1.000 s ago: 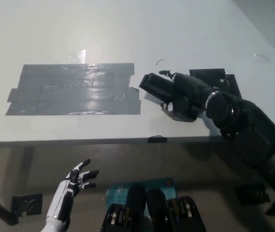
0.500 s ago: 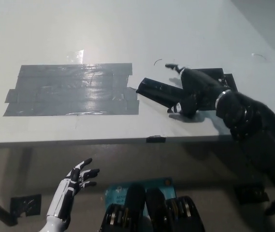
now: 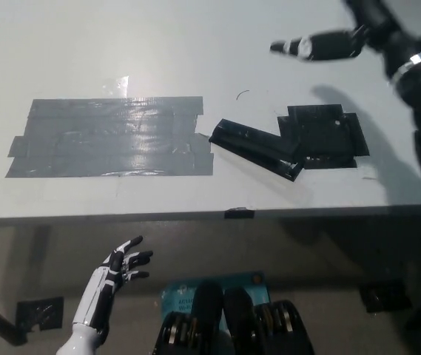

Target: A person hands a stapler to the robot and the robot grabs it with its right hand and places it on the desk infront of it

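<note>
The black stapler (image 3: 256, 146) lies flat on the white desk (image 3: 195, 52), just right of the grey tape patch and overlapping the edge of a black tape patch. My black right hand (image 3: 328, 43) is raised well above and behind it at the top right, open, fingers spread, holding nothing. The white left hand (image 3: 121, 268) rests low at the lower left, below the desk's front edge, fingers apart and empty.
A large patch of grey tape (image 3: 110, 137) covers the desk's left middle. A black tape patch (image 3: 321, 135) sits right of the stapler. A small black tab (image 3: 239, 214) marks the desk's front edge.
My right hand has let go of the stapler and lifted up and away to the top right. The stapler stays on the desk. The left hand has barely moved.
</note>
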Controlling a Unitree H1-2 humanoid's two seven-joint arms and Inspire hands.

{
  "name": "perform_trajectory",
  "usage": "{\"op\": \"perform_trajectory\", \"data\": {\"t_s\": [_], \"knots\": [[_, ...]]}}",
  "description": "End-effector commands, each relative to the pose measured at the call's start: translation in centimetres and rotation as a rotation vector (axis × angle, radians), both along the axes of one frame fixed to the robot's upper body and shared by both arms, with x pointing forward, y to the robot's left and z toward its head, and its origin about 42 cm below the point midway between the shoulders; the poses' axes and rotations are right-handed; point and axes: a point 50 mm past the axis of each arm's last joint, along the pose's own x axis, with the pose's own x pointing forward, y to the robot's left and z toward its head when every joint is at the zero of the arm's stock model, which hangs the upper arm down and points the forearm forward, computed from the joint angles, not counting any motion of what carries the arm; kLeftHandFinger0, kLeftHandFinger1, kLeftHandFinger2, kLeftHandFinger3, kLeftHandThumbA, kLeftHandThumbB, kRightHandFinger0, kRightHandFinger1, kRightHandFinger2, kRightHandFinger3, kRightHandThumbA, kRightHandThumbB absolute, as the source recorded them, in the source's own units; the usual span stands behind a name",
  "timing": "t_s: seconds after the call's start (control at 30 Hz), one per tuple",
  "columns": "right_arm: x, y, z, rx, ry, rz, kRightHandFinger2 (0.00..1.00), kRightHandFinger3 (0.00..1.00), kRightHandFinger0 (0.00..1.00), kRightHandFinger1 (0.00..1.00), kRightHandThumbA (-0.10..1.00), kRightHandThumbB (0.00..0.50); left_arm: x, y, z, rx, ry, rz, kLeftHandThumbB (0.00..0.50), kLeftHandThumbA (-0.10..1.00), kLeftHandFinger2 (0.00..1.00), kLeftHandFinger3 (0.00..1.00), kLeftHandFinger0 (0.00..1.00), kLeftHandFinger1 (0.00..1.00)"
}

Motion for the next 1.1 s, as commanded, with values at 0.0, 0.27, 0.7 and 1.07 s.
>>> {"op": "perform_trajectory", "data": {"t_s": [0.0,0.27,0.7,1.07], "knots": [[-8.1,-2.3,5.6,0.140,-0.179,0.073,1.00,1.00,1.00,1.00,1.00,0.488,0.3,0.4,1.1,0.001,-0.038,-0.009,0.483,1.00,0.90,0.95,0.84,0.92],[-17.1,-1.2,-4.8,0.345,-0.027,0.259,1.00,1.00,1.00,1.00,1.00,0.416,-0.2,0.4,0.7,0.004,-0.040,-0.018,0.500,1.00,1.00,1.00,0.98,1.00],[-19.8,-0.2,-24.1,0.504,0.424,0.061,1.00,1.00,1.00,1.00,1.00,0.243,-1.9,0.4,-0.8,0.013,-0.007,-0.041,0.500,1.00,1.00,1.00,1.00,1.00],[-18.8,-0.2,-31.9,0.402,0.633,-0.009,1.00,1.00,1.00,1.00,1.00,0.273,-2.3,-0.1,-1.3,-0.021,0.002,-0.082,0.500,1.00,1.00,1.00,1.00,1.00]]}}
